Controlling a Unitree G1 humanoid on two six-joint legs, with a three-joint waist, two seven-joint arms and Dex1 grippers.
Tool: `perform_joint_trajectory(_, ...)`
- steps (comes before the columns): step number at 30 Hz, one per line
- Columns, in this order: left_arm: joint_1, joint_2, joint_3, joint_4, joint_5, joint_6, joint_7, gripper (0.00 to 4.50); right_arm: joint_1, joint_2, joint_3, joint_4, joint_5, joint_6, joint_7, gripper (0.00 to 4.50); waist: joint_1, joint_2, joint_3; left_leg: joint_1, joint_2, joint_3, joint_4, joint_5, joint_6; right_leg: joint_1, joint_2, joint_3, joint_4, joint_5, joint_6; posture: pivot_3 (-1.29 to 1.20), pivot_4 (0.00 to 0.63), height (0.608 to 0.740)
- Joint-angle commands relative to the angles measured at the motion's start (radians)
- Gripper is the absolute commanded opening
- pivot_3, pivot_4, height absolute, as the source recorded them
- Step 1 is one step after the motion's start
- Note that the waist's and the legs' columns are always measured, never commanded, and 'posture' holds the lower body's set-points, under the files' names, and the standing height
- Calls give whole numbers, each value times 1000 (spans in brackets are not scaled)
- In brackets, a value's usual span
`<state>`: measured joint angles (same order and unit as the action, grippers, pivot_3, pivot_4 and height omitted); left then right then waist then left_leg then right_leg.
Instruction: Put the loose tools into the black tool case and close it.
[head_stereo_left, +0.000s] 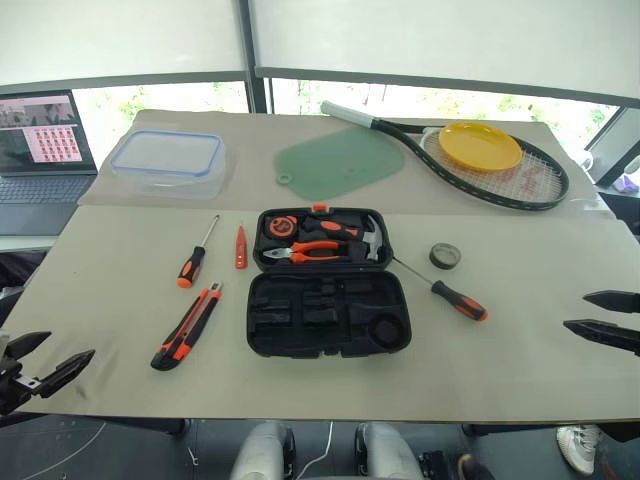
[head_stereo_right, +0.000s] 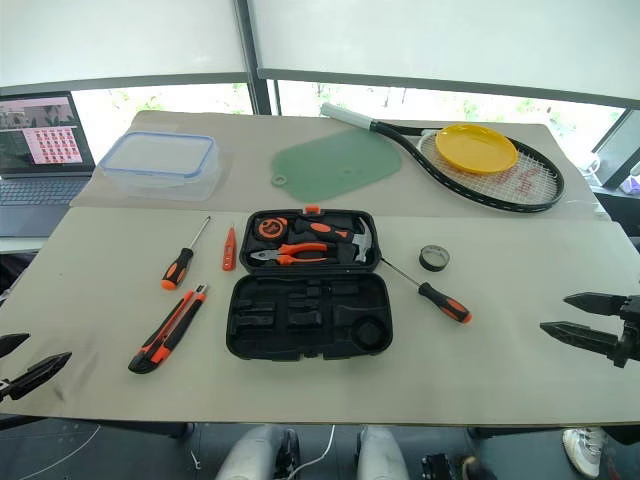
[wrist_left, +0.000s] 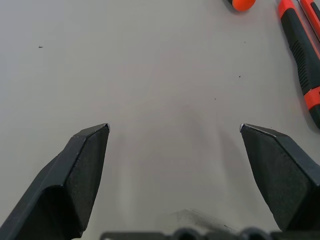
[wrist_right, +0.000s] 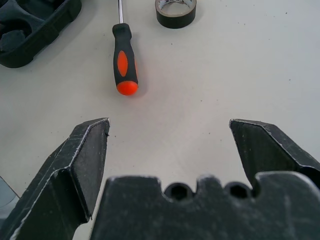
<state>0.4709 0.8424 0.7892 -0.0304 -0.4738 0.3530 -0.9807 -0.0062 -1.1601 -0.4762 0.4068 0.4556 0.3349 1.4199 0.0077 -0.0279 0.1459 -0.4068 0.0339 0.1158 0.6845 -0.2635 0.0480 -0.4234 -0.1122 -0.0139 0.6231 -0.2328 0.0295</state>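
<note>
None of the loose tools is packed yet; the first pickup is still to begin. Both the left gripper (head_stereo_left: 50, 365) and right gripper (head_stereo_right: 578, 319) hover with jaws wide and empty at the table's (head_stereo_left: 520, 370) near edge. The case (head_stereo_left: 327, 282) lies open at centre; the knife (head_stereo_left: 187, 326) at its 8 o'clock, one screwdriver (head_stereo_left: 193, 259) and the pen (head_stereo_left: 240, 246) at 10, the other screwdriver (head_stereo_left: 446, 290) at 3. The next move calls for reaching to the nearest tool.

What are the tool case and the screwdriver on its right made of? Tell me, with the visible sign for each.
Tool case: looks like matte black moulded plastic, going by the tool-shaped recesses formed into its open half. Screwdriver: the handle seems black plastic or rubber with glossy orange inserts; the thin shaft shines grey like steel.
</note>
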Motion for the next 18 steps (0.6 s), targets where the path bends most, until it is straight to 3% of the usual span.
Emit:
perform_joint_trajectory(1, -25, 12, 12, -54, 0, 49, 55, 4500, -5, 15, -17, -65, 7, 5, -42, 4463, 0, 0, 0, 0, 0, 0, 0, 0, 0, 0, 0, 0, 0, 0, 0, 0, 150, 738)
perform_joint_trajectory(10, -456, 100, -167, -250, -172, 622, 349, 4500, 6, 64, -73, -527, 159, 246, -191, 4463, 9, 0, 0, 0, -1, -1, 0, 5, 4, 2, 1, 0, 3, 4, 7, 0, 150, 738)
perform_joint_trajectory(15, -764, 83, -410, -137, -132, 821, 467, 4500, -46, 100, -27, -771, 280, 324, -256, 4463, 2, -2, 1, 0, -1, -1, 0, 5, 4, 2, 4, 0, 4, 5, 8, 0, 150, 738)
perform_joint_trajectory(18, -886, 54, -551, -33, -76, 808, 470, 4500, -114, 118, 26, -892, 361, 365, -301, 4463, 1, -3, 2, 1, -1, -2, 0, 5, 3, 3, 6, 0, 4, 5, 8, 0, 150, 738)
